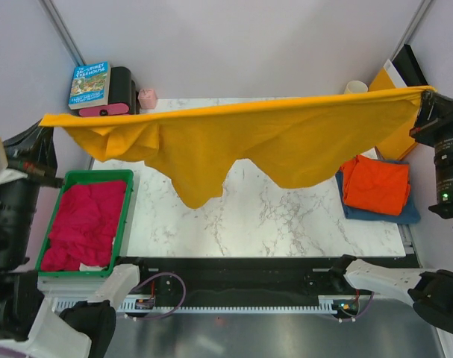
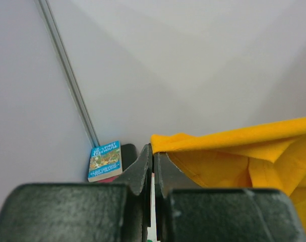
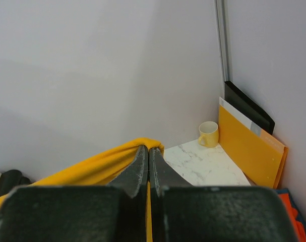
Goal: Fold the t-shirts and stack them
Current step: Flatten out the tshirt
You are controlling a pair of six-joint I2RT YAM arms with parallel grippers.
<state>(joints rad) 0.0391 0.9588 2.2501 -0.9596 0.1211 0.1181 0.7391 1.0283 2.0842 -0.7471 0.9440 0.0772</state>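
Far left of the top view, the left gripper [image 1: 45, 123] is clenched on one corner of the mustard-yellow t-shirt [image 1: 248, 149]. Its wrist view shows only a thin lip of fabric between the closed jaws, so I'd guess that corner slips out if the arms pull any wider. Just below sits the green tray [image 1: 95, 175] full of crumpled magenta cloth [image 1: 84, 224], and a drooping sleeve could catch its hard rim going down. The shirt hangs stretched across the middle of the frame, top edge taut, bottom sagging in soft uneven lobes over the marble table [image 1: 286, 216]. Can't tell if the lowest lobe touches. It's limp knit, so it probably lands wrinkled or doubled unless both ends drop evenly. At the right edge the right gripper [image 1: 424, 97] is pinched shut on the other corner, same skimpy bite. Lower right, the orange-red t-shirt [image 1: 375, 183] lies folded on the blue t-shirt [image 1: 383, 215], a soft squarish stack that a trailing hem might drag askew. A stiff envelope [image 3: 248, 148] leans on the wall behind.
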